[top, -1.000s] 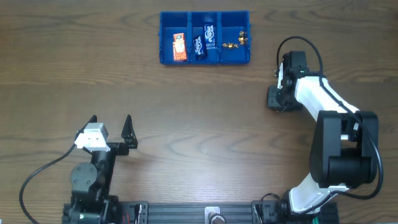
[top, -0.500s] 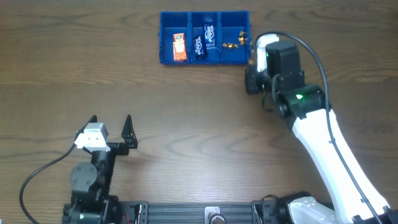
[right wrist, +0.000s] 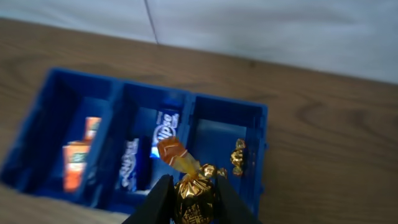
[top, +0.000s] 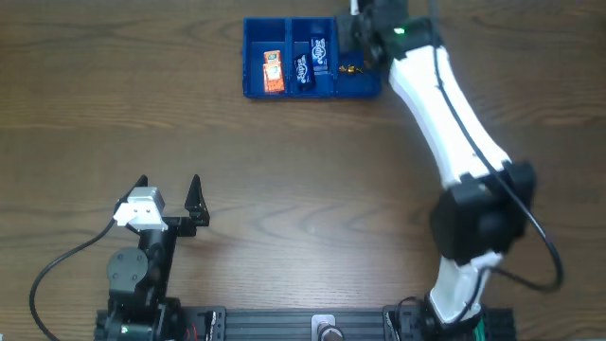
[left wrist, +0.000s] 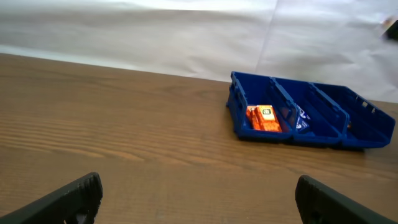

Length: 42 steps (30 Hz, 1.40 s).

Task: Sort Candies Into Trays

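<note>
Over the last second, the right arm [top: 445, 104] has swung from a folded pose at the right side of the worktop [top: 303, 170] out to the far edge. Half a second ago its tip was just beside the near right corner of the blue tray [top: 248, 57]. Now we see the right jaws hanging above the tray's right compartment.

In the right wrist view they are clenched on a gold-wrapped candy [right wrist: 196, 193], which is lifted clear of the tray. Its twisted wrapper end sticks up between the fingers. Two or three more gold candies [top: 358, 66] already lie in the right compartment below. The middle compartment holds blue-wrapped candies [top: 311, 59], and the left one holds two orange candies [top: 274, 71].

The left arm [top: 151, 256] has not moved. It sits at the near left of the worktop, well apart from the tray, with the left jaws released and holding nothing.

We judge that the carry is finished and the candy hangs over the matching compartment. What remains for this piece is to lower it a little and let go. We see no loose candies on the worktop, so this may be one of the last to sort.
</note>
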Motion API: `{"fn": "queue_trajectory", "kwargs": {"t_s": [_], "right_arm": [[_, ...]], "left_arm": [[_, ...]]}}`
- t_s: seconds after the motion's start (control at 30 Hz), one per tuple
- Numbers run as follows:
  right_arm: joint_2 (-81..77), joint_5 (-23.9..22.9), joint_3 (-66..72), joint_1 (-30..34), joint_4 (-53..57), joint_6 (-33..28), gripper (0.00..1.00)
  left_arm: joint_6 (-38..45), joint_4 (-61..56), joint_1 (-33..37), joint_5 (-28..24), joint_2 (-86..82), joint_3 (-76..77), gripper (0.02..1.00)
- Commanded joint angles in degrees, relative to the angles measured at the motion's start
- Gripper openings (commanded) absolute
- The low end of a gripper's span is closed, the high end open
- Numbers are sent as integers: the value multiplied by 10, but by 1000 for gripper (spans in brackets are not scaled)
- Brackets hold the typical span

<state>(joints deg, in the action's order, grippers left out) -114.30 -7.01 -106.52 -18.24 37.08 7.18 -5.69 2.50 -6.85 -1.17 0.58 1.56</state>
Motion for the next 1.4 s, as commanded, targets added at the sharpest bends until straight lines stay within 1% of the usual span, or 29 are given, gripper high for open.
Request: {"fn": "queue_trajectory", "kwargs": {"t_s": [0.03, 0.23, 0.4, 0.47, 0.5, 0.53, 0.57, 0.63, 0.67, 0.77, 0.93, 1.07, 1.13, 1.2, 1.27, 1.4], "right_arm": [[-57, -52, -21, -1, 1, 21, 117], [-73, -52, -21, 4, 0, 66, 117], [-74, -50, -21, 5, -1, 65, 130], [-74, -50, -21, 5, -1, 65, 185], [-74, -50, -21, 5, -2, 65, 257], [-74, -50, -21, 5, -3, 65, 371], [-74, -50, -21, 5, -8, 65, 663], [-74, -50, -21, 5, -15, 65, 976], [-74, -50, -21, 5, -19, 65, 1000], [-69, -50, -21, 6, -21, 65, 1000], [3, -52, -20, 16, 49, 58, 1000], [116, -52, 29, 36, 81, 17, 1000], [206, -51, 97, 42, 81, 1, 1000], [281, -52, 167, 48, 77, -2, 1000], [384, -50, 275, 61, 60, -2, 998], [594, -49, 510, 109, -21, 0, 998]], "left_arm": [[8, 20, 2, 9, -4, -12, 998], [8, 20, 2, 9, -4, -12, 998], [8, 20, 2, 9, -4, -12, 998], [8, 20, 2, 9, -4, -12, 998], [8, 20, 2, 9, -4, -12, 998], [8, 20, 2, 9, -4, -12, 998], [8, 20, 2, 9, -4, -12, 998], [8, 20, 2, 9, -4, -12, 996], [8, 20, 2, 9, -4, -12, 998], [8, 20, 2, 9, -4, -12, 998], [8, 20, 2, 9, -4, -12, 998], [8, 20, 2, 9, -4, -12, 993], [8, 20, 2, 9, -4, -12, 998], [8, 20, 2, 9, -4, -12, 998], [8, 20, 2, 9, -4, -12, 998], [8, 20, 2, 9, -4, -12, 998]]}}
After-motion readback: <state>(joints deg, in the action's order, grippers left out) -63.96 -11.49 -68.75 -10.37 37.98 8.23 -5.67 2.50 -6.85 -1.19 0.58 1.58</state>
